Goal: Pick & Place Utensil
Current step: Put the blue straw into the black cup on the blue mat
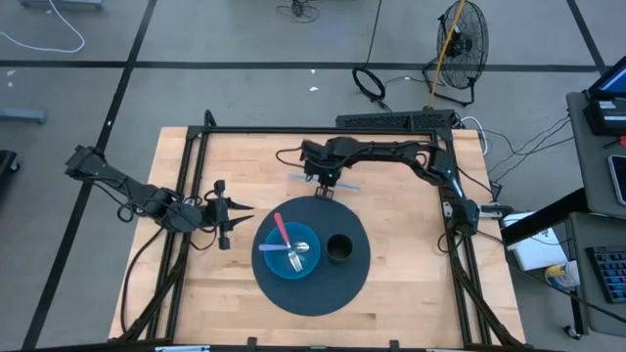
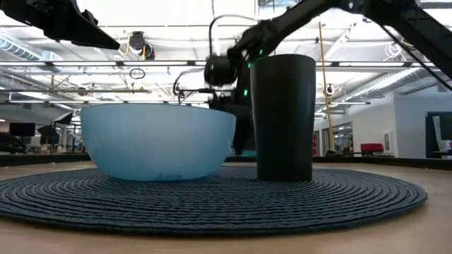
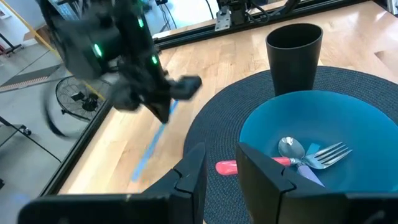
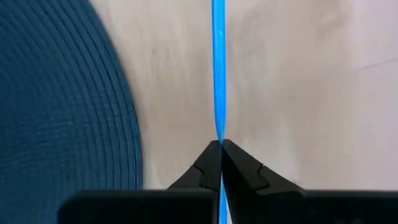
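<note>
A thin blue utensil point(image 1: 342, 184) lies level just beyond the far edge of the round dark mat point(image 1: 311, 288). My right gripper point(image 1: 324, 188) stands over its middle and is shut on it. On the mat, a blue bowl point(image 1: 279, 262) holds a red-handled fork point(image 3: 326, 154) and a purple-handled spoon. A black cup point(image 1: 339, 247) stands to the bowl's right. My left gripper point(image 3: 221, 171) waits open at the mat's left edge, pointing at the bowl. My right gripper pinches the blue utensil's handle point(image 4: 218, 127) between its two fingertips point(image 4: 233, 158), about halfway along its length. It comes from above, pointing down. The utensil shows edge-on as a thin line running away from the fingers. Whether it is lifted off the wood, I cannot tell.
A black frame rail point(image 1: 323, 130) runs along the far side of the table, close behind the right arm. Bare wood point(image 1: 411, 205) lies to the right of the mat and between the mat and the near edge.
</note>
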Controlling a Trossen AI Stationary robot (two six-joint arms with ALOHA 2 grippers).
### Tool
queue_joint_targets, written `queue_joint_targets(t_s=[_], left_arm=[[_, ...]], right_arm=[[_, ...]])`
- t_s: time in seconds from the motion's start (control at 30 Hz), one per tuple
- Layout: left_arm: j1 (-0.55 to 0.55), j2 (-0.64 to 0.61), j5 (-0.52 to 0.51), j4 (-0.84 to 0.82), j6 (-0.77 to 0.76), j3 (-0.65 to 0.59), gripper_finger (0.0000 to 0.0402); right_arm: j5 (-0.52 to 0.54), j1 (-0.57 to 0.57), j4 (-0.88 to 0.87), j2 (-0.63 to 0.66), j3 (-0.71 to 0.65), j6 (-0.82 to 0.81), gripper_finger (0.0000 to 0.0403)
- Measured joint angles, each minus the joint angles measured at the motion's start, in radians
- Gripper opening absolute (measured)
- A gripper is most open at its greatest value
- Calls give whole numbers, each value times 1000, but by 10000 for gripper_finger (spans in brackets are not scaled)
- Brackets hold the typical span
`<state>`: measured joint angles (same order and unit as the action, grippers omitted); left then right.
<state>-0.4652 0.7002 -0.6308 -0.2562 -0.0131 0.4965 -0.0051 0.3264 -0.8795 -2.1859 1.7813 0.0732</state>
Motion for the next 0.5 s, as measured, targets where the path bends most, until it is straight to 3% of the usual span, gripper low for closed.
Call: queue_joint_targets(t_s=[0.5], left_arm=[[0, 0, 0, 11, -4, 0, 93]], right_arm=[[6, -22, 5, 308, 3, -8, 1]])
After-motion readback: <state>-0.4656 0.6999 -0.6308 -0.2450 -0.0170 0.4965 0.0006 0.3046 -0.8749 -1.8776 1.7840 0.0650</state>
